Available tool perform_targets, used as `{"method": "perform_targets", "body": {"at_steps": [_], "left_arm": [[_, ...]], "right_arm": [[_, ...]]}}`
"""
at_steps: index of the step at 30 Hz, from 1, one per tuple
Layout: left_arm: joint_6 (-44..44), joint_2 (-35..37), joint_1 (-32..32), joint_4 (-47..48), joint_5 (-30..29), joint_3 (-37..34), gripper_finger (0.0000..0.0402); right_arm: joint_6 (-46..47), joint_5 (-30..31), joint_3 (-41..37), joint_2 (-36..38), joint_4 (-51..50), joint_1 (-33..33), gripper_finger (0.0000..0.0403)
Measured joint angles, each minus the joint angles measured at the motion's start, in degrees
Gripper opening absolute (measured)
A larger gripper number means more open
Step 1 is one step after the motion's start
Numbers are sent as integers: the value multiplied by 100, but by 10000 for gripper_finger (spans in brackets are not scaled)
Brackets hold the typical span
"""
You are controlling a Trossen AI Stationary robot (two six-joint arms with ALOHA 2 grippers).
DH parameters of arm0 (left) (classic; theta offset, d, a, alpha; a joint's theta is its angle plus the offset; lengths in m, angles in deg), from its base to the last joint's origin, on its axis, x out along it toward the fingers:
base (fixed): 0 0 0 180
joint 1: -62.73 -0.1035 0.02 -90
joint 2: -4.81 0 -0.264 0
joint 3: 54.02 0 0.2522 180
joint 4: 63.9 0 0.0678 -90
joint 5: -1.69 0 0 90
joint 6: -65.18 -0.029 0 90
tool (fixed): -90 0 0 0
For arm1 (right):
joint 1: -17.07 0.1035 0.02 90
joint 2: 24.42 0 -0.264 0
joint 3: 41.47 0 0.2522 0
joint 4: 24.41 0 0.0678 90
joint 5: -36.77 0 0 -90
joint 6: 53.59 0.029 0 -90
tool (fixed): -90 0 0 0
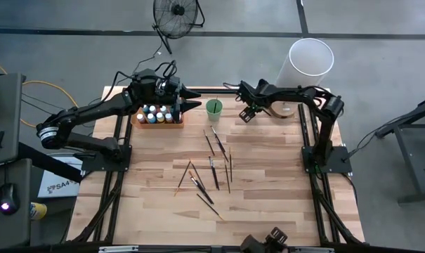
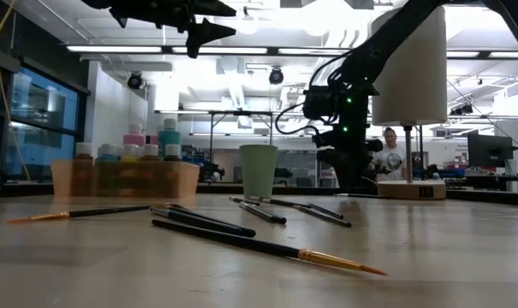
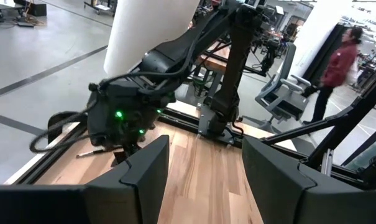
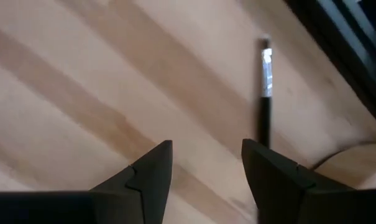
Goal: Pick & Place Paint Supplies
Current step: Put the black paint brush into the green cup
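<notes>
A wooden worktop (image 1: 268,183) holds an orange tray (image 1: 157,124) of paint bottles (image 1: 156,114) near its back left corner, packed upright. Loose brushes (image 1: 213,172) lie scattered mid-worktop, likely awaiting pickup. The left gripper (image 1: 191,98) hovers beside the tray, jaws spread, empty. The right gripper (image 1: 246,114) hangs low near the back edge, jaws spread, over one brush (image 4: 265,99).
</notes>
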Motion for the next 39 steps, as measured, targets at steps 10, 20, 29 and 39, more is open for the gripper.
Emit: {"method": "perform_targets", "body": {"at_steps": [10, 20, 29, 39], "left_arm": [[20, -2, 0, 0, 0, 0, 200], [36, -4, 0, 77, 0, 0, 200], [62, -4, 0, 252, 2, 0, 200], [62, -4, 0, 280, 18, 0, 200]], "right_arm": [[-21, -338, 0, 0, 9, -606, 188], [-146, -950, 30, -308, 96, -774, 188], [-306, -1223, 26, -356, -95, -605, 187], [13, -1308, 20, -365, -652, -111, 143]]}}
